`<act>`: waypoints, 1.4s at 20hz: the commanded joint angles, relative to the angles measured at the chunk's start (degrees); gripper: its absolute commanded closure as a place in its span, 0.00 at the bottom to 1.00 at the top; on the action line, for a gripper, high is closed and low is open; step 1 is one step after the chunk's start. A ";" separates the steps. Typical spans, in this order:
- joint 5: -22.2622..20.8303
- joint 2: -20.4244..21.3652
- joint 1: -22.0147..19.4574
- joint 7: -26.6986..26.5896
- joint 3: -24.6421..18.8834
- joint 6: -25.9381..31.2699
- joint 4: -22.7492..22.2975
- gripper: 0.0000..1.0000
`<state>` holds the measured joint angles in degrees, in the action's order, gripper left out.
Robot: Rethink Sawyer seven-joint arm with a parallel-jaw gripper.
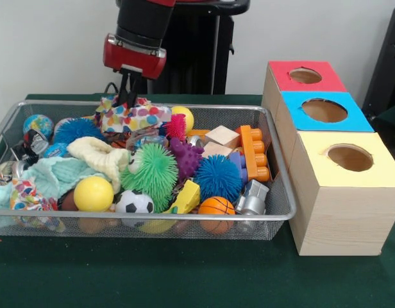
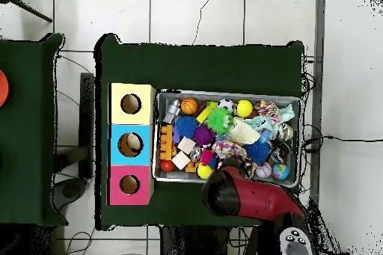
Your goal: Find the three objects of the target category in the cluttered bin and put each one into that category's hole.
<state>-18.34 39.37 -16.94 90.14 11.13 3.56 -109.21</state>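
The wire-mesh bin (image 1: 261,219) is full of toys. My gripper (image 1: 126,97) hangs over its back edge, shut on a white cloth printed with bright patches (image 1: 136,117), which bunches up around the fingers. A second printed cloth (image 1: 24,194) lies at the bin's front left corner. A pale yellow cloth (image 1: 100,156) and a mint cloth (image 1: 53,176) lie beside it. The hole (image 1: 349,157) in the yellow-panelled box is open, to the right of the bin. In the overhead view the arm (image 2: 250,198) hides the gripper; the held cloth (image 2: 230,149) and the yellow box's hole (image 2: 131,103) show.
Blue-panelled (image 1: 324,110) and red-panelled (image 1: 305,75) boxes stand behind the yellow one. The bin also holds spiky balls (image 1: 152,172), a yellow ball (image 1: 93,194), a soccer ball (image 1: 134,202), a basketball (image 1: 217,206), orange bricks (image 1: 255,153) and wooden blocks (image 1: 222,136).
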 commanded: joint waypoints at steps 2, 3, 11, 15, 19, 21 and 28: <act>1.49 4.96 -0.62 4.91 -10.74 8.27 -3.39 1.00; 1.62 5.61 -0.47 5.00 -10.89 8.78 -3.58 1.00; 4.00 10.31 0.46 5.78 -13.35 13.84 -5.28 1.00; 5.58 12.86 4.02 6.83 -10.90 19.24 -4.41 1.00; 5.95 14.53 7.28 7.82 -8.34 21.87 -3.56 1.00; 7.07 14.86 7.11 8.08 -9.55 21.93 -4.11 1.00; 13.59 16.92 5.65 7.95 -15.35 22.23 -7.27 1.00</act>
<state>-9.42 55.02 -10.03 90.14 2.88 20.44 -112.72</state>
